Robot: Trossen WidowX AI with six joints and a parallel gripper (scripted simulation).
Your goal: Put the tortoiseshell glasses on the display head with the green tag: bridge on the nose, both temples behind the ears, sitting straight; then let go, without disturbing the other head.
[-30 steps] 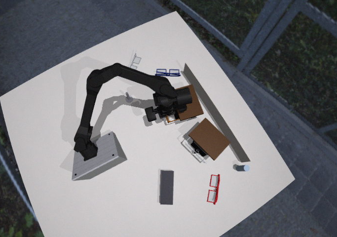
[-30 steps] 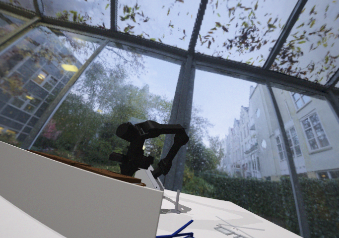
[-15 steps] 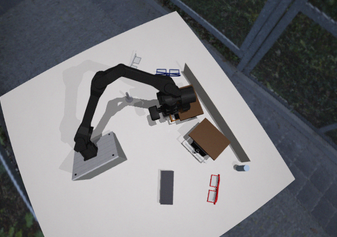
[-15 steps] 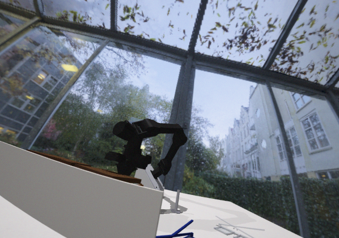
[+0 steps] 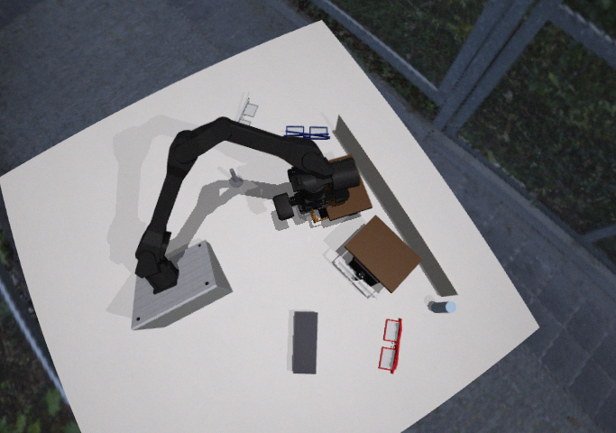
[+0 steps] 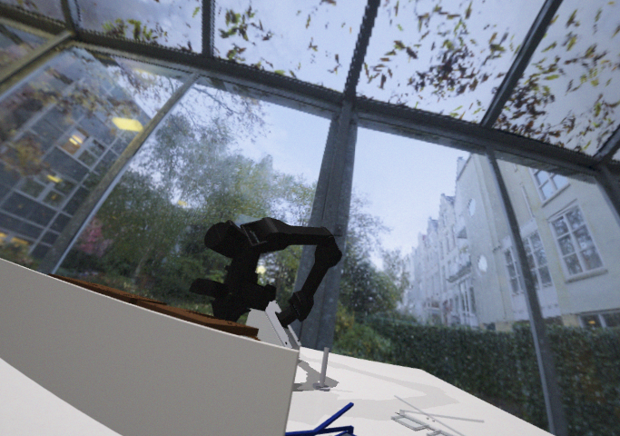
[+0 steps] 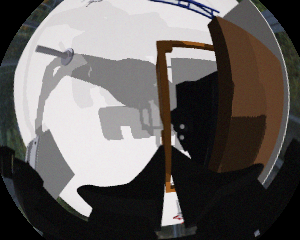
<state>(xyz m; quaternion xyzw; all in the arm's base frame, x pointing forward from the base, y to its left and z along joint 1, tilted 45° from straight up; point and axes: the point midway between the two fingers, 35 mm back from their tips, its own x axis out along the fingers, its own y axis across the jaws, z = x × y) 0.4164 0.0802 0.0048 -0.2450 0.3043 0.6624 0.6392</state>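
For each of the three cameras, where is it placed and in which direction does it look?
Top: high above, looking down on the table, the whole arm.
Exterior: low at the table's edge, looking up past a white panel at the arm.
Wrist: on the gripper, facing the tortoiseshell glasses it holds.
All three show the blue glasses.

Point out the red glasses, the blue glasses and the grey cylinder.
red glasses (image 5: 390,345): top view, on the bridge between the two lenses.
blue glasses (image 5: 308,133): top view, on the bridge at the middle of the front frame.
grey cylinder (image 5: 441,307): top view, on its side wall.
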